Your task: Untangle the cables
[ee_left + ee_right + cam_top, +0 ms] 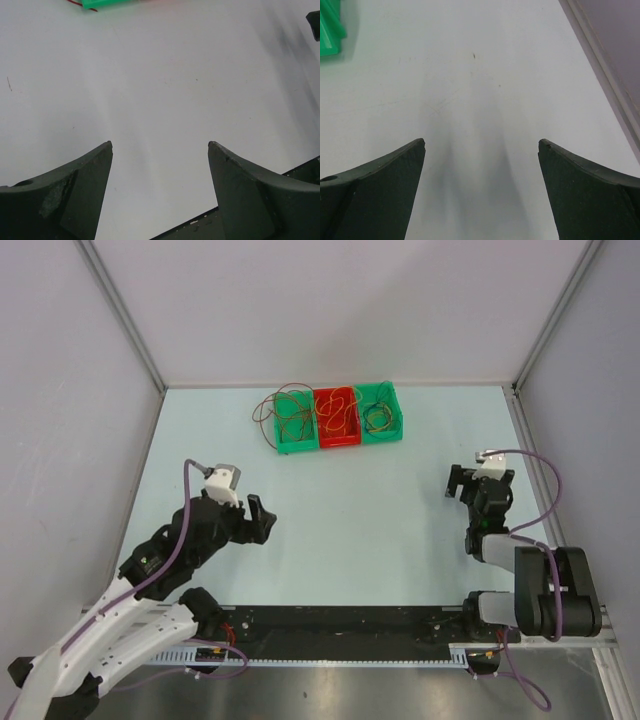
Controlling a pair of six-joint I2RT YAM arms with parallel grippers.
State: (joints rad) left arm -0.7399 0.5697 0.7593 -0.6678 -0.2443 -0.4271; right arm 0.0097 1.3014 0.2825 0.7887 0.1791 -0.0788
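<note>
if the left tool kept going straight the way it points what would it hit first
Probably only bare table: the green bin sits left of the left tool and its line. Depth is unclear.

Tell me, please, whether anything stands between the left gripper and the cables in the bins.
Nothing visible does. Only bare table lies between the open left gripper and the cables. They sit in three bins, whose near walls border them; a few loops spill out at the left end.
</note>
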